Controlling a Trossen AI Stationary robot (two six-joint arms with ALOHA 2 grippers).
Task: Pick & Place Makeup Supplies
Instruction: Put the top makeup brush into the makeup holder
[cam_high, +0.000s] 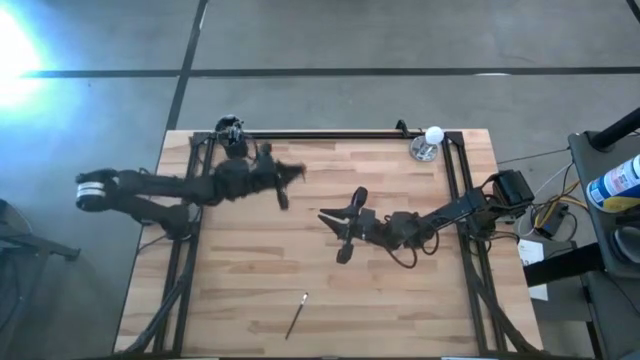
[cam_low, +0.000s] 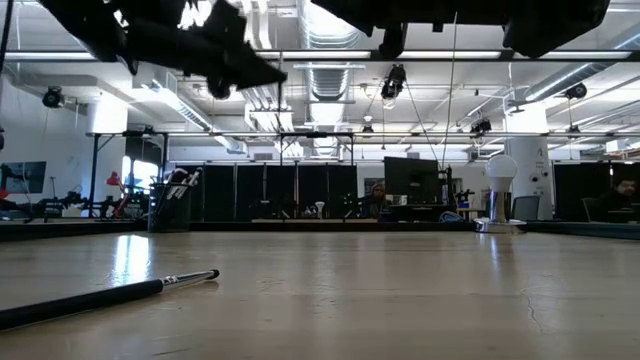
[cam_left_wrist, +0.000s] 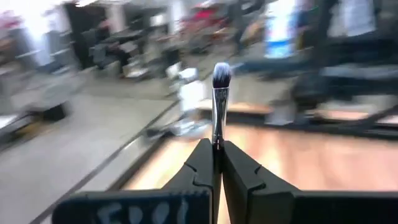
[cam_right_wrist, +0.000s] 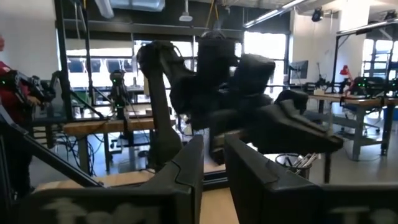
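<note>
The brush (cam_left_wrist: 219, 99) in the left gripper (cam_left_wrist: 217, 152) is thin, with a silvery ferrule and a small dark tip paling at the top; it stands straight up between the two fingers (cam_left_wrist: 199, 168), which are pressed together on its stem. A second brush (cam_high: 297, 316) lies alone on the table (cam_high: 250, 290) near the front edge, dark handle, silvery ferrule, tip (cam_low: 207, 274) pointing toward the middle; more brushes stand in the black cup (cam_high: 232, 135) at the far left corner.

Only the left wrist view shows the grip plainly; from above, the left gripper (cam_high: 285, 180) is a dark blur a little left of the table's middle, well out from the cup. The low view catches the lying brush (cam_low: 100, 297) close up, the cup (cam_low: 172, 208) far off at the left and the white ball (cam_low: 500, 170) at the right, with both arms only as dark shapes overhead. The right wrist view looks past its own fingers (cam_right_wrist: 186, 171), a narrow gap between them and nothing in it, at the left arm opposite.

The right gripper (cam_high: 345, 232) hangs over the table's middle; the ball (cam_high: 433, 135) sits at the far right corner; the wood between the two arms and all along the front is bare but for the one brush.
</note>
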